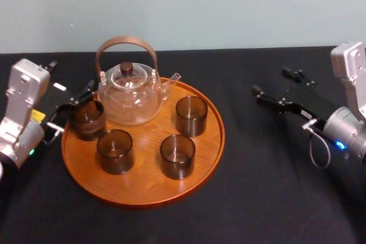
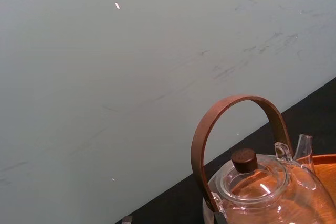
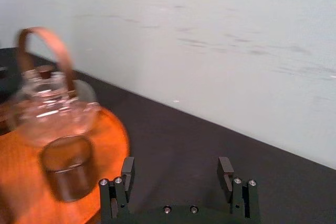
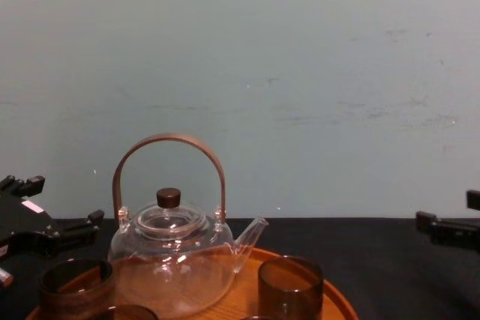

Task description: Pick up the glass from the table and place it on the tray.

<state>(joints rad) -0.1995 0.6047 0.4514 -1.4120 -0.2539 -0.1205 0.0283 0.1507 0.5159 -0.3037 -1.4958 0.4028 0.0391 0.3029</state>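
**Smoky glass on the tray, both grippers spread**

The short smoky-brown cylindrical glass [image 1: 87, 119] stands on the left edge of the large round orange-brown wooden tray [image 1: 143, 190], beside the clear glass teapot [image 1: 128, 98]. The left gripper [image 1: 71, 107] flanks it, fingers spread. A yellow sticker [image 1: 37, 115] on that arm is unreadable. The right gripper [image 1: 271, 82] hovers wide open, far right.

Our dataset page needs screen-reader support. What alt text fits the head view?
A round wooden tray on a black table holds a glass teapot and four smoky glasses. The left gripper is at the glass by the tray's left rim; the right gripper hovers open over the table to the right.
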